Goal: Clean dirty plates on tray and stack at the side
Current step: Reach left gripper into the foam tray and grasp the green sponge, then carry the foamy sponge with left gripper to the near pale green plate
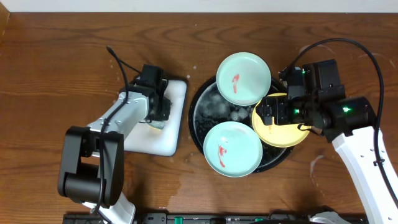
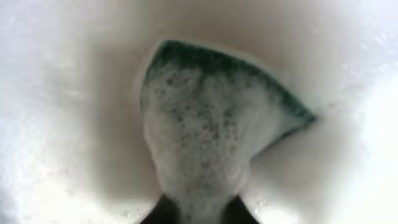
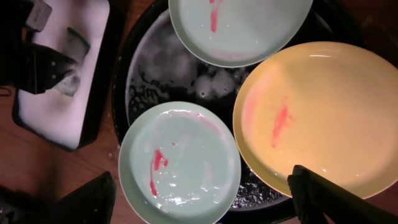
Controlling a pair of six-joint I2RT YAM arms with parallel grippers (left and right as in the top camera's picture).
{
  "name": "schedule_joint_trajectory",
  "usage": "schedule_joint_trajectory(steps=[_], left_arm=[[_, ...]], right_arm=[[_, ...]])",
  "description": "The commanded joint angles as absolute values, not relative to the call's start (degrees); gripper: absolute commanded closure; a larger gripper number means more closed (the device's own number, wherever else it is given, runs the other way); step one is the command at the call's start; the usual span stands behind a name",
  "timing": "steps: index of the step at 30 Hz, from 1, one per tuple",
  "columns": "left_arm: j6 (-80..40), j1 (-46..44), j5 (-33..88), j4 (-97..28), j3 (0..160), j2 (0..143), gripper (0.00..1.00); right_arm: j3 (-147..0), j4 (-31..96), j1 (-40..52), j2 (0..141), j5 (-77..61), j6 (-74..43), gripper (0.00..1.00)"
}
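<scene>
The black tray [image 1: 198, 124] holds three plates, each with a red smear. One mint plate [image 1: 242, 78] lies at the far rim, a second mint plate [image 1: 232, 148] at the near rim, and the yellow plate [image 1: 278, 132] at the right. My right gripper [image 1: 283, 113] hovers above the yellow plate, open and empty. In the right wrist view its wide-open fingers [image 3: 205, 205] straddle the near mint plate [image 3: 180, 162] and the yellow plate's [image 3: 311, 106] edge. My left gripper [image 1: 155, 106] is over the white tray, shut [image 2: 199, 214] on a foamy green sponge [image 2: 205, 124].
The white rectangular tray [image 1: 158, 140] stands left of the black tray and holds soapy foam. Foam and water cover the black tray's floor [image 3: 161, 68]. Brown wood tabletop [image 1: 311, 180] lies around both trays, with wet streaks near the front.
</scene>
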State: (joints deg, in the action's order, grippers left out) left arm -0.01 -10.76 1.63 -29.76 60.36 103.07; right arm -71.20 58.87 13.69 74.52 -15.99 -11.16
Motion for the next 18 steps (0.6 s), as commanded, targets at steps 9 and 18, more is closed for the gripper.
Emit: schedule_joint_trajectory(steps=[9,18], left_arm=[[-0.3,-10.7,1.0,-36.5,64.7,94.3,0.92],[-1.0,-10.8,1.0,-39.3,64.7,84.4,0.92]], right_arm=[[-72.2,58.8,14.0,74.6,-12.8,-11.5,0.12],[-71.3,59.0,14.7,77.8,-11.8,-11.5,0.28]])
